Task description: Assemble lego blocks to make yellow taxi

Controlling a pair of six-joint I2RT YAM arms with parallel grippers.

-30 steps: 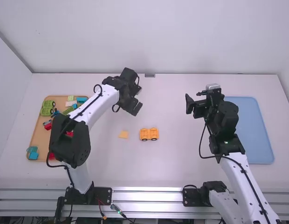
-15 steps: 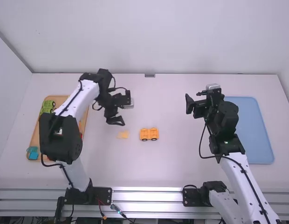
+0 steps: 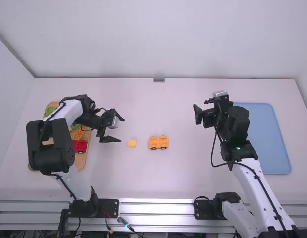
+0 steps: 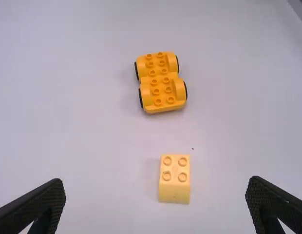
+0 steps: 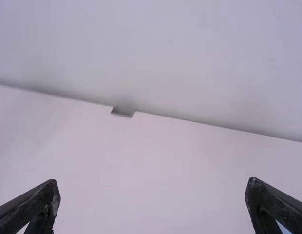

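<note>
My left gripper (image 3: 120,130) is open, just left of a small light-yellow block (image 3: 131,143) on the table. Right of that block stands an orange-yellow wheeled base (image 3: 158,143). In the left wrist view the fingers of my left gripper (image 4: 156,202) are spread wide, with the two-by-two studded block (image 4: 174,187) seen between them and the wheeled base (image 4: 161,83) beyond, its studs facing up. My right gripper (image 3: 197,114) is over the table's right half, left of the blue tray. Seen from the right wrist, my right gripper (image 5: 153,204) is open and holds nothing.
An orange tray (image 3: 80,161) with green, red and other toy parts, including a red piece (image 3: 80,145), lies at the left, partly under the left arm. A blue tray (image 3: 267,139) is at the right. A wall rises behind the table's far edge.
The left arm has swung left and back toward its base, its gripper ending beside the light-yellow block. The right arm has shifted slightly to the left. Block and wheeled base have stayed put.
</note>
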